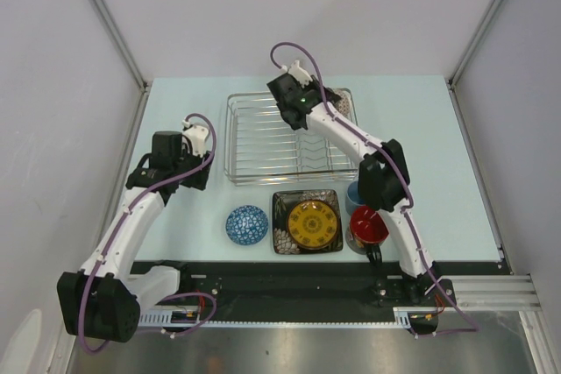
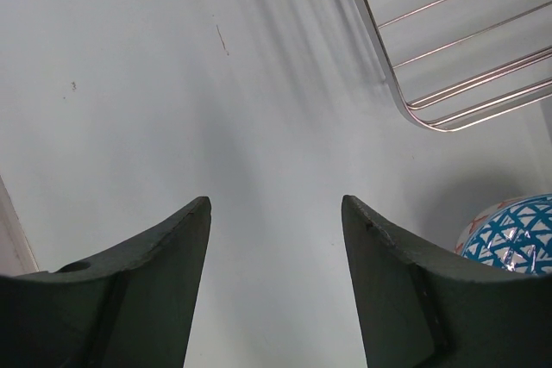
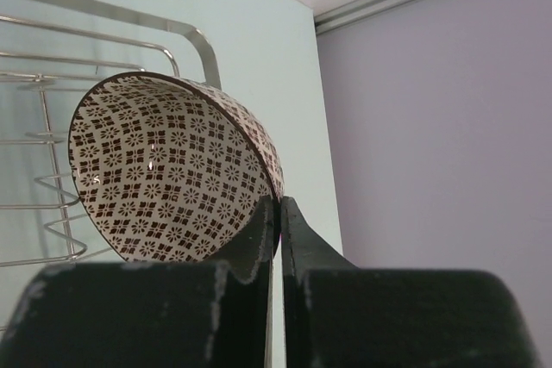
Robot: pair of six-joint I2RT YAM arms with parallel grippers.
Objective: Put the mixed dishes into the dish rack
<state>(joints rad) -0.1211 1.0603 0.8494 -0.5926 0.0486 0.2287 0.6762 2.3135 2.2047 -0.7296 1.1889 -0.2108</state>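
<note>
Over the far right corner of the dish rack (image 1: 254, 142), my right gripper (image 3: 278, 206): jaws pinched together on the rim of the brown-patterned bowl (image 3: 164, 170).
Brown-patterned bowl: tipped on edge, its inside facing my wrist camera, with rack wires at its 9 o'clock.
My left gripper (image 2: 276, 204): jaws standing apart with nothing between them, above bare table (image 2: 129, 84), at the rack's 9 o'clock and clear of its rim.
Blue-patterned bowl (image 1: 247, 225): upright on the table at the rack's 7 o'clock.
Square black plate (image 1: 308, 222): flat on the table at the rack's 6 o'clock, just beside the blue-patterned bowl.
Light blue cup (image 1: 354, 196): at the rack's 5 o'clock, partly hidden by my right arm (image 1: 399, 216).
Mug (image 1: 366, 227): red inside, at the cup's 6 o'clock, near the plate's right edge.
</note>
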